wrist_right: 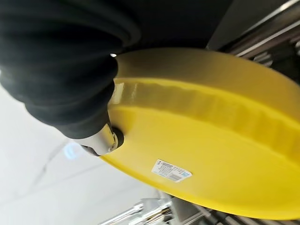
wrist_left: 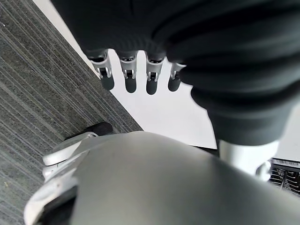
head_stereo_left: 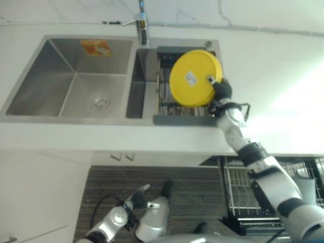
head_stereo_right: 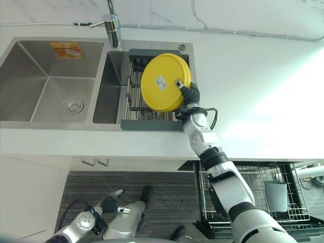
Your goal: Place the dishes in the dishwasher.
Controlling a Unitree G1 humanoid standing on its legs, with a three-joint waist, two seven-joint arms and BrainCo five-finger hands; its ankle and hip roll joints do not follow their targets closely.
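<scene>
Over the drying rack [head_stereo_right: 132, 115] in the sink [head_stereo_right: 48, 81]: right hand [head_stereo_right: 190, 94] is pinching the yellow plate [head_stereo_right: 163, 83] with curled fingers. Left hand [wrist_left: 136, 75] is hanging idle, fingers relaxed. Dishwasher rack [head_stereo_right: 253, 187] is waiting below; plate not yet loaded.

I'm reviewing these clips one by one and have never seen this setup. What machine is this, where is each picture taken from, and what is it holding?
This is a two-armed humanoid robot. Two pictures come from the paired cameras on its head, looking down at a kitchen counter with a double sink and a faucet. The other two come from cameras on its wrists. The right robot hand grips a yellow plate by its rim, underside and label showing, above a dish rack set in the sink's smaller basin. The left robot hand hangs low over the floor, fingers relaxed. Below the counter, the pulled-out dishwasher rack waits.
</scene>
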